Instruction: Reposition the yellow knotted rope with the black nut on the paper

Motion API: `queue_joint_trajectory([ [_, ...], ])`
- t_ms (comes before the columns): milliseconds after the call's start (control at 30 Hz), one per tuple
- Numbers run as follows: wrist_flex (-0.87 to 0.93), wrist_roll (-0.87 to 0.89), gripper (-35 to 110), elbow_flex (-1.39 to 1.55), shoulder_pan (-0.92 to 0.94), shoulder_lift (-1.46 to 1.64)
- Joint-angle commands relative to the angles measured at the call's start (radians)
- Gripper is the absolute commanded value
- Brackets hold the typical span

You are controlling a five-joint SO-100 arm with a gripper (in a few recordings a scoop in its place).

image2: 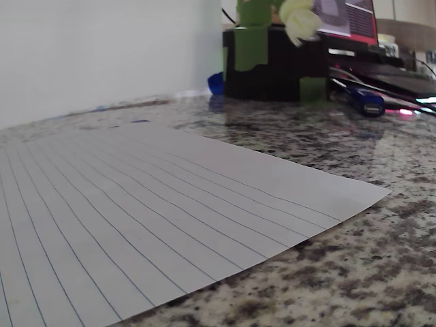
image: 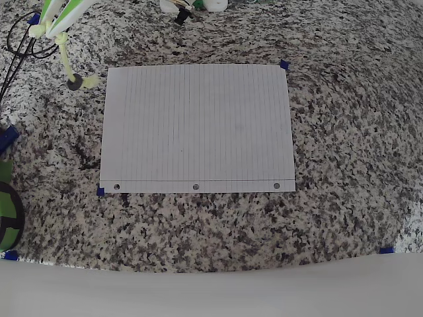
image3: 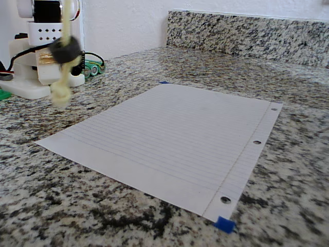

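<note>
A thin, pale yellow-green knotted rope [image: 64,58] dangles from the robot's green and white claw [image: 55,23], whose tips appear pinched shut on the rope's upper end. A small black ring-shaped nut [image: 75,82] is threaded near its lower, frayed knot. In the overhead view it hangs off the white lined paper [image: 197,129], at about ten o'clock from the sheet's centre, over the speckled grey granite counter [image: 350,132]. The fixed view shows the nut [image3: 65,50] blurred, apparently swinging. The rope looks light, limp and prone to sway under the nut's weight; holding a knot seems surest against slipping.
</note>
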Motion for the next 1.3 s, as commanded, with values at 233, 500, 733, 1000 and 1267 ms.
queue_joint_trajectory([
  [233, 0.129, 0.689, 0, 0.020, -0.097, -0.029],
  [500, 0.097, 0.904, 0, 0.176, -0.272, 0.015],
  [733, 0.114, 0.887, 0, 0.272, -0.528, 0.118],
  [1000, 0.120, 0.904, 0, 0.531, -0.637, 0.295],
  [1267, 0.169, 0.888, 0, 0.629, -0.739, 0.333],
])
